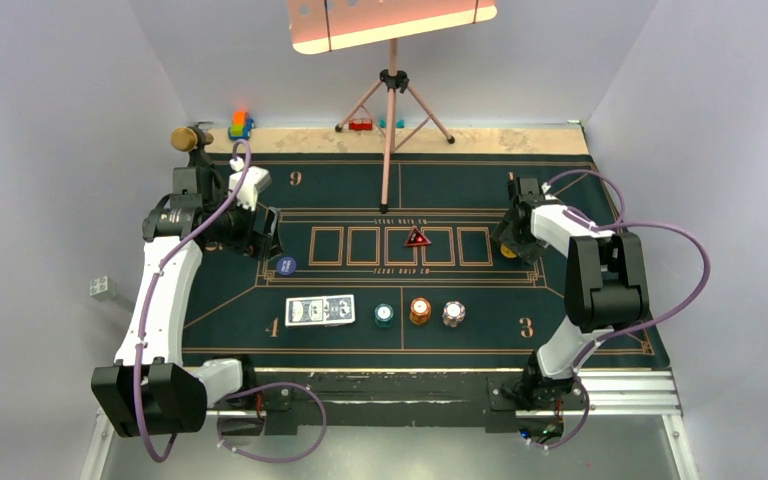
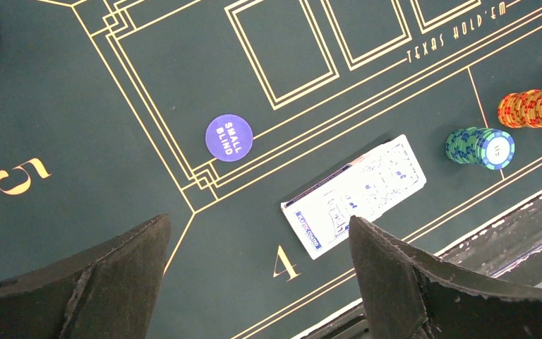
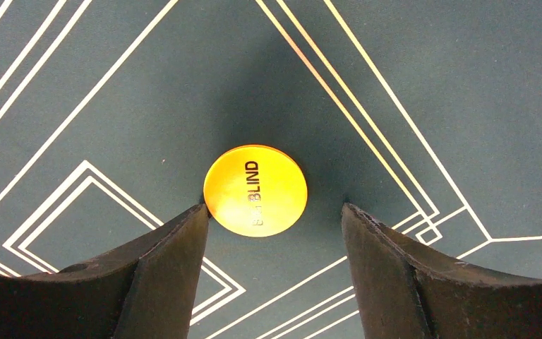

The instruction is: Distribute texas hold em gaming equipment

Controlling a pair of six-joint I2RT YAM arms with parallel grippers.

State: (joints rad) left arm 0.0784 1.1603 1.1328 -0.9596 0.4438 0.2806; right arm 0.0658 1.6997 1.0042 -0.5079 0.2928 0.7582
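Note:
A deck of blue-backed cards (image 1: 320, 310) lies near the "4" on the green poker mat (image 1: 580, 300); it also shows in the left wrist view (image 2: 353, 195). Beside it stand a teal chip stack (image 1: 385, 314), an orange stack (image 1: 419, 310) and a whitish stack (image 1: 453, 313). A dark blue "small blind" chip (image 2: 229, 138) lies flat at the mat's left corner lines. My left gripper (image 2: 261, 233) is open and empty above the mat. A yellow "big blind" chip (image 3: 255, 190) lies flat on the mat. My right gripper (image 3: 275, 212) is open low over it, with the left fingertip (image 3: 194, 215) at the chip's edge.
A red triangular marker (image 1: 417, 238) sits across the right edge of the middle card box. A tripod (image 1: 392, 100) stands at the mat's far edge. A gold-headed microphone (image 1: 190, 138) and toy blocks (image 1: 241, 124) are at the far left. A small white object (image 1: 101, 289) lies off the mat, left.

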